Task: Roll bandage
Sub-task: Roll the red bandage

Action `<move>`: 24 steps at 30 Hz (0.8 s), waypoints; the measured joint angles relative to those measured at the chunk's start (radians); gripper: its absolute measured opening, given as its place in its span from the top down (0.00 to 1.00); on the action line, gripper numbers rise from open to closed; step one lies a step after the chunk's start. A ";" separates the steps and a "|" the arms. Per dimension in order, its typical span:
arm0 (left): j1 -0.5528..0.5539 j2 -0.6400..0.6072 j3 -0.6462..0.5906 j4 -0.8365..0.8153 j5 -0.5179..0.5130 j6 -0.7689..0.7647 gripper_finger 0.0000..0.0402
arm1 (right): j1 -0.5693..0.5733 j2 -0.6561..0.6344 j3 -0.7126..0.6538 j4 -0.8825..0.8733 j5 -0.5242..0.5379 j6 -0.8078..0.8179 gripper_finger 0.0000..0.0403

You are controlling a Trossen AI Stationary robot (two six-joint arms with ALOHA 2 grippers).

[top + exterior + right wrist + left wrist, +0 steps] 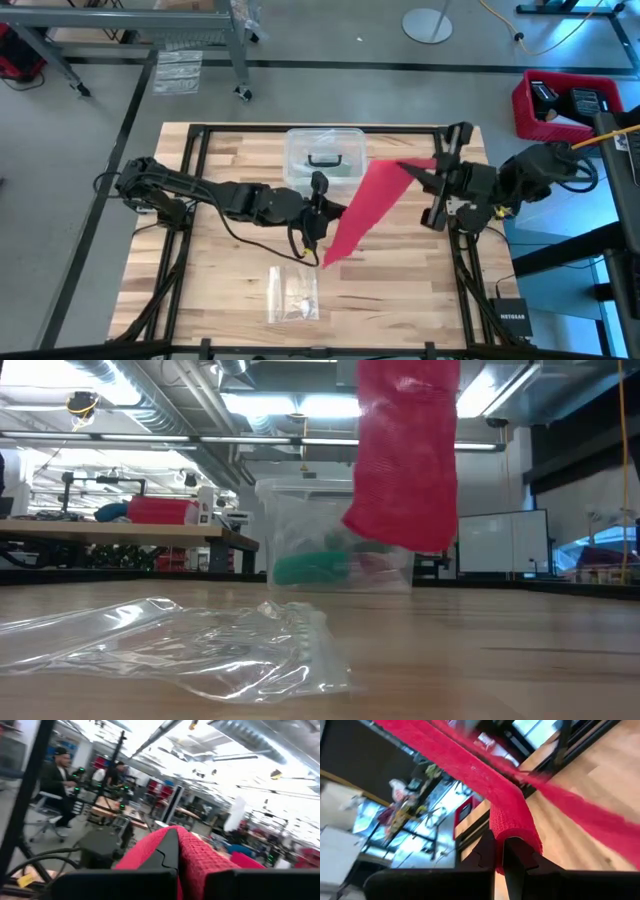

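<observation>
Bandage (365, 205) stretched in the air between both arms, above the surface, nothing rolled yet.
Left gripper (318, 213) jaws clenched on a fold above the low end, right gripper (425, 176) jaws clenched on the high end. My read: keep it taut and flat while winding, no twist, and stay off the clear box (325, 153) and plastic bag (292, 294).
</observation>
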State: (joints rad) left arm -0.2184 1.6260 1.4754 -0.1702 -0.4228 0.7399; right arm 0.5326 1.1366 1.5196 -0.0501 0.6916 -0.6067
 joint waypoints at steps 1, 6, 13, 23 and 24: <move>0.002 0.000 0.000 -0.004 -0.008 0.000 0.99 | -0.004 -0.002 0.000 0.001 0.008 0.000 0.99; 0.005 0.001 0.000 0.006 0.060 -0.001 0.98 | -0.010 -0.007 0.000 0.000 -0.010 -0.009 0.99; -0.003 0.001 0.000 0.017 0.128 -0.012 0.99 | -0.092 -0.004 0.000 -0.009 -0.038 -0.008 0.99; -0.049 0.001 0.000 0.067 0.134 0.001 0.99 | -0.276 -0.006 -0.001 -0.183 0.097 0.054 0.99; -0.051 0.001 0.000 0.075 0.134 0.000 0.99 | -0.297 -0.006 -0.007 -0.209 0.105 0.077 0.99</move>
State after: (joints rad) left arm -0.2697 1.6268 1.4752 -0.0954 -0.2889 0.7396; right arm 0.2354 1.1305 1.5124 -0.2591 0.7965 -0.5302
